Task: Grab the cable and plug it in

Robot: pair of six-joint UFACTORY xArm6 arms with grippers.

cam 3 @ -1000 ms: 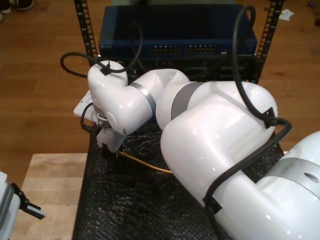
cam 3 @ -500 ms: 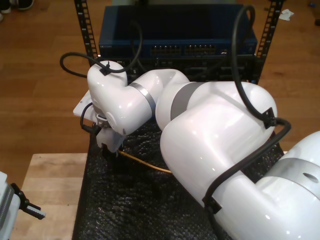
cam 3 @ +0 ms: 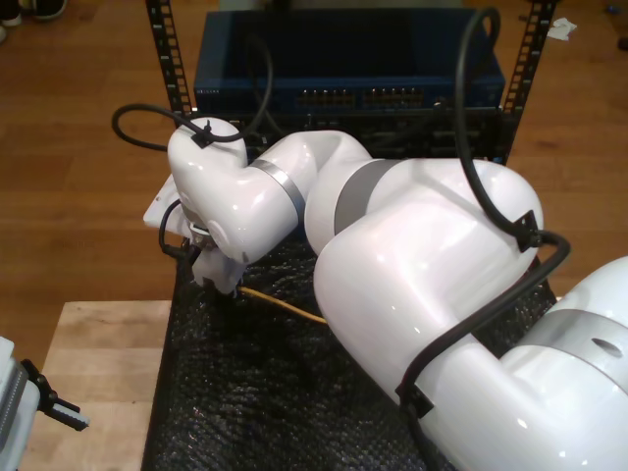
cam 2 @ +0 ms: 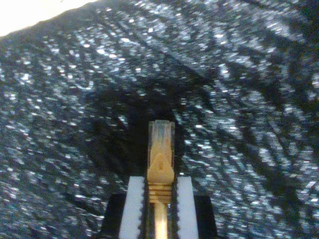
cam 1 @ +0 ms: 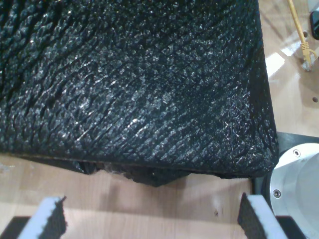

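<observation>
Already the grab looks done: in the second wrist view my second gripper [cam 2: 159, 199] is clamped on the cable [cam 2: 160, 164] just behind its clear plug, the two white pads [cam 2: 135, 206] pressing the yellow-orange boot from either side and the plug sticking out ahead of them over the black bubble-wrap mat [cam 2: 249, 99]. In the exterior view the same cable [cam 3: 285, 306] runs as a thin yellow line from the gripper [cam 3: 221, 285], left of the frame's centre, toward the lower right until it passes behind the big white arm [cam 3: 422, 265]. What remains, I judge, is the whole plugging half: the blue network switch [cam 3: 348, 74] with its rows of ports sits in the black rack [cam 3: 167, 59] at the top of the frame, well apart from the plug, so I have yet to carry the plug up there, line it up and push it into a port. Which way the latch tab faces I cannot say for sure, as the plug is blurred. My first gripper [cam 1: 149, 219] stands open, its foam-tipped fingers [cam 1: 50, 216] wide apart with nothing between them, above a wooden tabletop [cam 1: 149, 199] at the mat's edge. Another yellow cable end [cam 1: 305, 50] lies on the wood in the upper right of that picture.
</observation>
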